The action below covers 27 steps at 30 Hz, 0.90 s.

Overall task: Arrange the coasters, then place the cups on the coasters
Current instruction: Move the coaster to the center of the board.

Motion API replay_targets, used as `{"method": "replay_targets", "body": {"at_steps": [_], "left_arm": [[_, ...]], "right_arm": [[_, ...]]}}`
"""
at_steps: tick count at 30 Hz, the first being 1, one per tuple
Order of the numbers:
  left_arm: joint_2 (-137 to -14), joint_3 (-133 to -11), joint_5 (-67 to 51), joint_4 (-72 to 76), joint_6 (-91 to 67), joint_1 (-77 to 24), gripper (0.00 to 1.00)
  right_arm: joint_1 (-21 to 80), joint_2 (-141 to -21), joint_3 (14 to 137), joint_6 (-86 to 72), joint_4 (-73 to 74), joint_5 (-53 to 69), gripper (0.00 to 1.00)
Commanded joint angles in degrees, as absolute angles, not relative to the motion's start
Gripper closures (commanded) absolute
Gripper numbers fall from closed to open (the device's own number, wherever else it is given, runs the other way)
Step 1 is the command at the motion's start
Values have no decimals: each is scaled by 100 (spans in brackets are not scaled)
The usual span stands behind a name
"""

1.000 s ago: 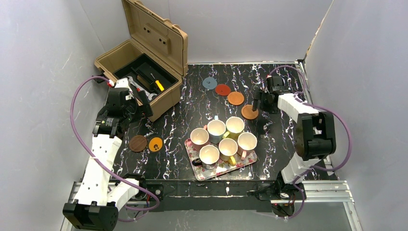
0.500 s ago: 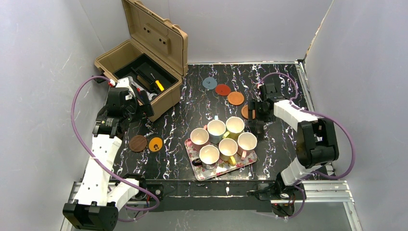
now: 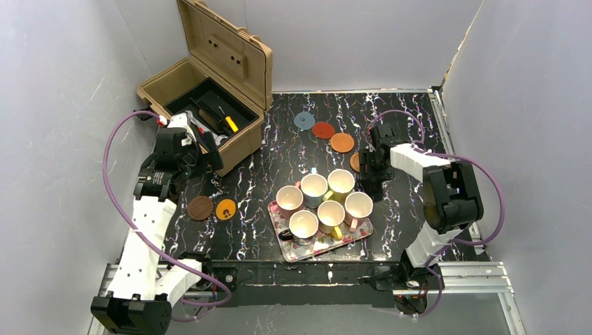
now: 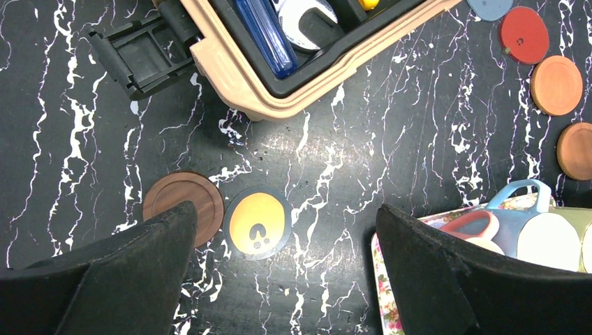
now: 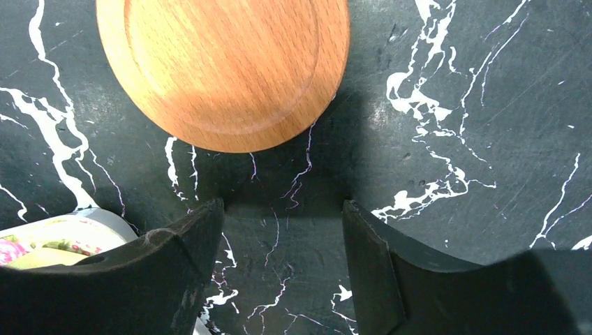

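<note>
Four coasters run diagonally at the back: blue-grey (image 3: 304,121), red (image 3: 322,130), orange (image 3: 341,142) and a wooden one (image 3: 356,161), half hidden by my right gripper (image 3: 370,173). In the right wrist view the wooden coaster (image 5: 223,70) lies flat just beyond the open, empty right gripper (image 5: 279,209). A dark brown coaster (image 3: 200,208) and a yellow-orange coaster (image 3: 225,209) lie at the left. Several cups (image 3: 330,213) stand on the floral tray (image 3: 317,246). My left gripper (image 3: 207,150) hangs wide open and empty above the yellow-orange coaster (image 4: 257,222) and the dark brown coaster (image 4: 183,202).
An open tan toolbox (image 3: 209,91) with tools inside stands at the back left, its corner (image 4: 279,105) close to the left gripper. Grey walls enclose the black marbled table (image 3: 293,153). The tray's rim (image 4: 379,279) lies right of the left gripper.
My right gripper has come nearer and leftward, from behind the wooden coaster to over its near edge by the cups, and its jaws have narrowed. The left arm has not moved.
</note>
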<state>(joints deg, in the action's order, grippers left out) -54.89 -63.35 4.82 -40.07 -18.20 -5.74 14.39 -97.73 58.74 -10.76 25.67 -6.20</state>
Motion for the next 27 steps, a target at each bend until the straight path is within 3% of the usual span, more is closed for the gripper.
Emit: {"method": "replay_targets", "body": {"at_steps": [1, 9, 27], "left_arm": [[-5417, -6442, 383, -4142, -1782, -549, 2], [-5491, -6520, 411, -4162, -1760, -545, 2], [-5634, -6646, 449, -4154, -1754, -545, 2]], "right_arm": [[1447, -9910, 6096, -1200, 2439, -720, 30], [1448, -10193, 6211, -1340, 2219, -939, 37], [1415, -10619, 6504, -1319, 2107, -1017, 39]]}}
